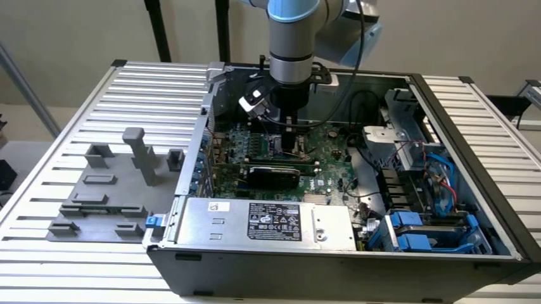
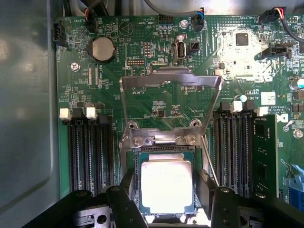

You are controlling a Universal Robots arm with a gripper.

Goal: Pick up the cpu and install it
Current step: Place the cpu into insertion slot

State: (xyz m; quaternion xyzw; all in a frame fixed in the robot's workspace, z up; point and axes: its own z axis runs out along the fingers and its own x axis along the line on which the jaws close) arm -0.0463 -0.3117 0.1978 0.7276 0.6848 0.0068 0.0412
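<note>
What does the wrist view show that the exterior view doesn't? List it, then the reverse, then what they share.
Wrist view adds: the cpu lying in its socket, the metal retaining frame swung open beside it, a coin battery, and black memory slots on either side.
Exterior view adds: the open computer case, the labelled power supply inside it, and a grey tray on the slatted table at the exterior view's left.
Shared: the green motherboard, with the gripper low over the socket area.
</note>
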